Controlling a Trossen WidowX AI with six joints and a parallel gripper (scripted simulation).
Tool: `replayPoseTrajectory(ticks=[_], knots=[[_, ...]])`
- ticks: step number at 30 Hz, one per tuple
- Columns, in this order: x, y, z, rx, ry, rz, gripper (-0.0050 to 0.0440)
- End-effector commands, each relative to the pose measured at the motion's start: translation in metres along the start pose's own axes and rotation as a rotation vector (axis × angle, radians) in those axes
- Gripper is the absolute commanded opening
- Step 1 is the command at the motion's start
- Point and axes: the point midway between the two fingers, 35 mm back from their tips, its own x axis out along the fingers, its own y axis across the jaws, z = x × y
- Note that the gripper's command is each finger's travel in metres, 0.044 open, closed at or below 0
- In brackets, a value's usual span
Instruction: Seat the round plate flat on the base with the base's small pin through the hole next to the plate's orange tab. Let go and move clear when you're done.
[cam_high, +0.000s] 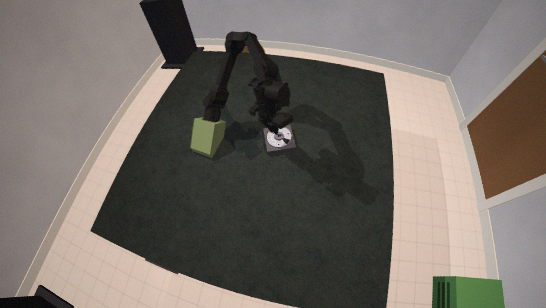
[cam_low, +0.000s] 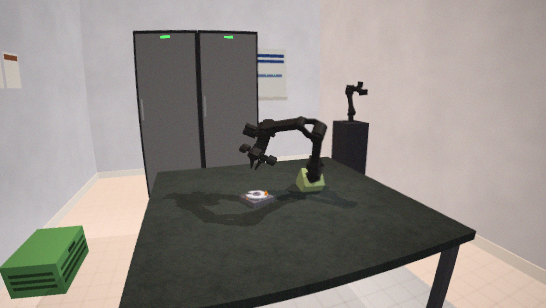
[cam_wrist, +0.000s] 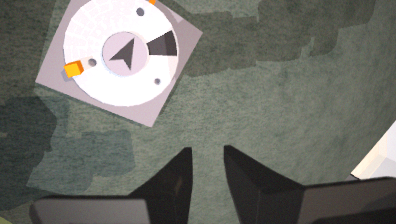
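The white round plate (cam_wrist: 120, 52) lies flat on the grey square base (cam_wrist: 150, 107) on the dark table. Its orange tab (cam_wrist: 73, 69) points left in the wrist view, with a small hole (cam_wrist: 92, 62) right beside it. I cannot tell whether a pin stands in that hole. A second orange bit (cam_wrist: 152, 1) shows at the plate's top edge. My gripper (cam_wrist: 207, 153) hangs well above the table, off to the side of the plate, with its fingers close together and nothing between them. The plate (cam_high: 278, 141) and gripper (cam_high: 274, 125) also show in the top view, and the plate (cam_low: 257, 197) and gripper (cam_low: 258, 162) in the exterior view.
The arm stands on a green block (cam_high: 207, 136) left of the base. A black pedestal (cam_low: 350, 142) with a second small robot arm stands behind the table. A green crate (cam_low: 44, 260) sits on the floor. The table's edges lie far from the base.
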Motion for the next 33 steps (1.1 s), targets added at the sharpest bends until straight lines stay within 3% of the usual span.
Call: replayPoseTrajectory(ticks=[1, 2, 3, 16, 33], knots=[[-0.008, -0.004, 0.005, 0.125, -0.003, 0.042, 0.004], [-0.01, 0.005, 0.006, 0.202, 0.003, 0.096, 0.0016], [-0.013, -0.002, 0.009, 0.299, 0.002, 0.099, 0.0], [-0.039, 0.018, 0.029, 0.939, 0.099, 0.347, 0.0], [-0.04, 0.022, 0.03, 0.953, 0.11, 0.358, -0.0013]])
